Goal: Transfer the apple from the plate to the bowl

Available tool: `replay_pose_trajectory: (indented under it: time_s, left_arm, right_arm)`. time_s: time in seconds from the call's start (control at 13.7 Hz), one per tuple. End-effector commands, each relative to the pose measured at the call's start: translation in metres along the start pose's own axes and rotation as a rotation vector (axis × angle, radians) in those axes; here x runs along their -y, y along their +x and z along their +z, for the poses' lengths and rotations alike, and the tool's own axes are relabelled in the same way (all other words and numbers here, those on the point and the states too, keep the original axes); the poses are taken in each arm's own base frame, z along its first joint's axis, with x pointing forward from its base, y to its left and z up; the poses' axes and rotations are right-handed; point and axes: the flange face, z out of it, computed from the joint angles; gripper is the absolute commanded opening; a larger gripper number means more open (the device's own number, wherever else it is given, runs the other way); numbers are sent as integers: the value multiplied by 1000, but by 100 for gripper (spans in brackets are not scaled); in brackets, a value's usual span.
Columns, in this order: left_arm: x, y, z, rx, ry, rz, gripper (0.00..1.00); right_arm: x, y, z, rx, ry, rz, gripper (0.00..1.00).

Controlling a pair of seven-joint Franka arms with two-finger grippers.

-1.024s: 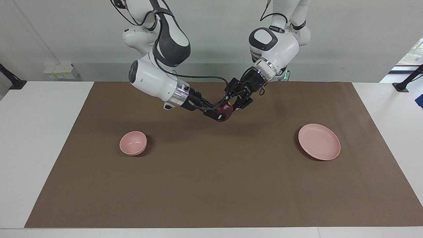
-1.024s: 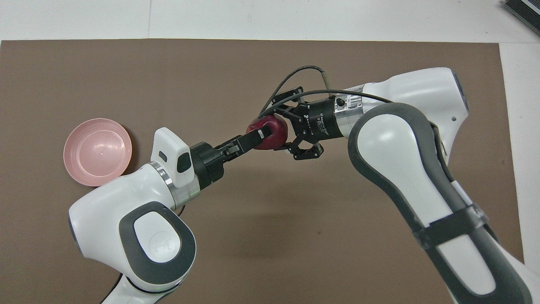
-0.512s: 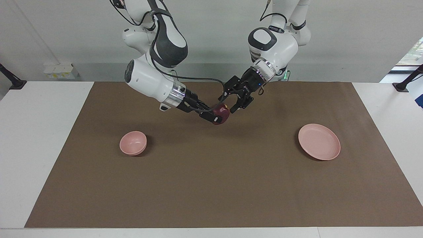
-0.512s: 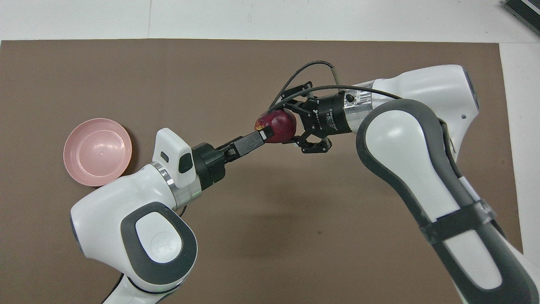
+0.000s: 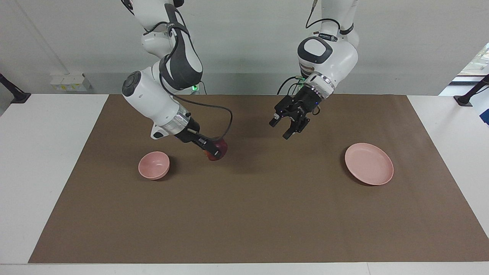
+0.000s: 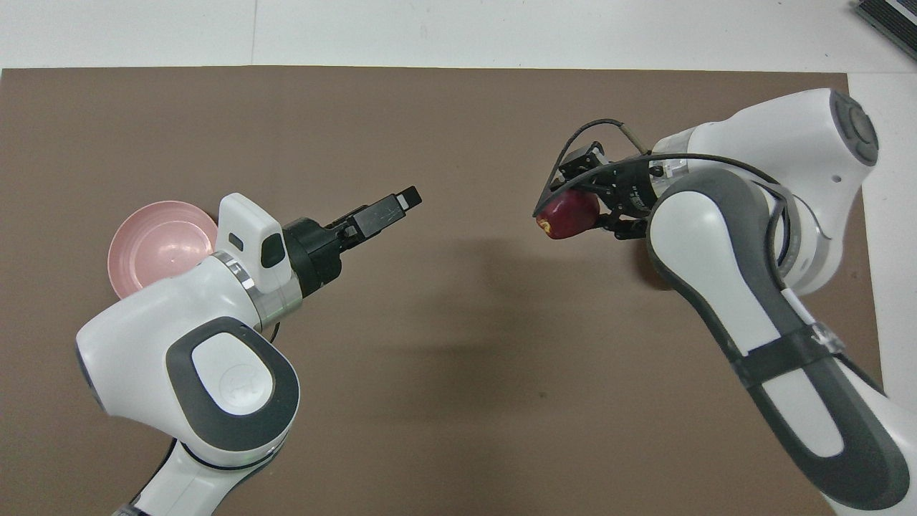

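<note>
The apple [image 5: 217, 149] is off the plate [image 5: 369, 164], pinched in the right gripper [image 5: 214, 151] over the mat beside the bowl [image 5: 154, 165], not yet dropped in; the left gripper [image 5: 285, 128] hangs open and empty.

Both arms have glossy white shells with dark grey panels, silver wrist rings, black cables and black claws.

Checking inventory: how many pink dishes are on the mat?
2: the bowl toward the right arm's end, the plate toward the left arm's end, both empty; the right claw holds the apple. None seems hidden.
</note>
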Motion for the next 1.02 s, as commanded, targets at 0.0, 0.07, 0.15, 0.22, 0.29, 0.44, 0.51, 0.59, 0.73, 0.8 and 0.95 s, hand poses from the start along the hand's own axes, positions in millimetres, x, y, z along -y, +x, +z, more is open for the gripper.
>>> replay_pose_trajectory:
  time_s: [0.0,0.07,0.15,0.22,0.29,0.44,0.51,0.59,0.73,0.8,0.95]
  left_arm:
    - [3,9,-1,0,17,35,100]
    - [5,12,-2,-1,26,48,100]
    - [6,14,-3,-3,32,52,100]
    - [5,14,-3,-1,34,55,100]
    - [6,15,-3,7,37,61,100]
    - [8,30,-3,39,63,99,100]
    - [7,30,4,86,87,104,100]
    - [5,37,4,110,122,115,100]
    - [7,41,7,200,201,143,100]
    - [15,49,2,233,257,179,100]
    - [28,57,-4,303,380,263,100]
  right_arm:
    - [-38,36,-17,-94,-117,-196,0]
    - [-55,52,-23,-114,-174,-288,0]
    - [-76,67,-23,-116,-213,-348,0]
    - [-95,77,-19,-101,-256,-412,0]
    - [-114,83,-15,-87,-308,-464,0]
    - [-145,89,-3,-45,-378,-536,0]
    - [-153,89,-4,-33,-383,-554,0]
    - [-160,88,-3,-23,-386,-555,0]
    - [-164,88,5,-13,-392,-548,0]
    - [-165,90,7,-19,-391,-549,0]
    - [-172,90,15,-23,-391,-547,0]
